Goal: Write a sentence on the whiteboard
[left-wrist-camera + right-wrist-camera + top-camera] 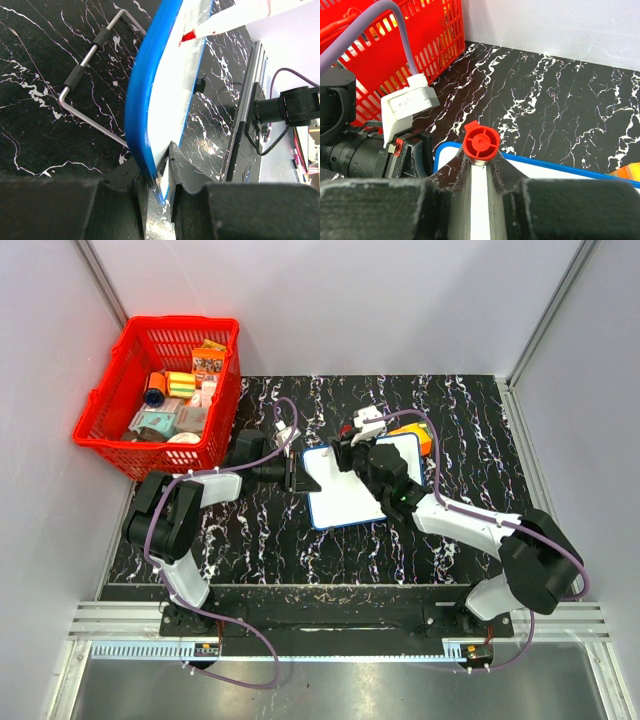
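The whiteboard [345,502], white with a blue frame, stands at a slant on the black marbled table in the middle. My left gripper [293,472] is shut on its left edge; in the left wrist view the jaws [159,175] pinch the blue frame of the whiteboard [165,90]. My right gripper [355,452] hangs over the board's upper part, shut on a marker [481,141] whose red end cap faces the right wrist camera. The marker's red tip [189,36] meets the white surface. The sentence does not show; the right arm hides much of the board.
A red basket [105,410] of small packs stands at the back left, also close behind the left gripper in the right wrist view [435,35]. An orange box [420,435] lies by the board's far right corner. A bent wire stand props up the board from behind.
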Motion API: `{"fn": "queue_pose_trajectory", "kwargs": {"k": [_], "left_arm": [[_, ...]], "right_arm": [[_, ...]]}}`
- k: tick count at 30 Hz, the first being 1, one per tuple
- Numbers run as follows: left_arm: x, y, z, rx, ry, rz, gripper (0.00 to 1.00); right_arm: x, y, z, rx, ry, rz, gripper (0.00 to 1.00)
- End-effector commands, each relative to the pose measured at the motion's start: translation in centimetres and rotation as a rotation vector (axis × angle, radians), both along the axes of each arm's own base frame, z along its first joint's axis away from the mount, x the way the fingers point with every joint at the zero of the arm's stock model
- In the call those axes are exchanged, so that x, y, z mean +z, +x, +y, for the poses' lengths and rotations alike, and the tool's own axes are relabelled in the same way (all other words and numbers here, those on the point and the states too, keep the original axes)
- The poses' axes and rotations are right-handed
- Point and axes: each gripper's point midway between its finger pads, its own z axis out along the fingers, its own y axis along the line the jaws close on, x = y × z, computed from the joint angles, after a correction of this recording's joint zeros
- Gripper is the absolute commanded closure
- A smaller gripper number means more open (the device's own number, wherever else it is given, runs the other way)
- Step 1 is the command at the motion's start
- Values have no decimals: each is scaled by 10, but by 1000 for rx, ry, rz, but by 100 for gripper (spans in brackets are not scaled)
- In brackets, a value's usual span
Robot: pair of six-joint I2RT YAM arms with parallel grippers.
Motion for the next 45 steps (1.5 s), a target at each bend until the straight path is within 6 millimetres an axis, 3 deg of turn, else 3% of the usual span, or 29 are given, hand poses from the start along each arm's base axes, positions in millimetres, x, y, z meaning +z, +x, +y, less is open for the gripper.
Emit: {"fn": "queue_pose_trajectory", "kwargs": {"k": [1, 11, 25, 38, 45], "left_arm": [[-3, 17, 2, 25, 63, -127, 100], [-3, 17, 2, 27, 66, -125, 100], [-4, 17, 1, 22, 69, -123, 100], [-5, 16, 0, 16, 71, -122, 100], [-7, 15, 0, 15, 80, -120, 100]], "right_arm": [[-2, 0, -16, -63, -38, -3, 100], [-3, -4, -20, -58, -49, -2, 100], [-12, -12, -4, 30, -26, 23, 100], [-7, -11, 11, 66, 42, 41, 100], [1, -6, 7, 27, 79, 33, 100]]}}
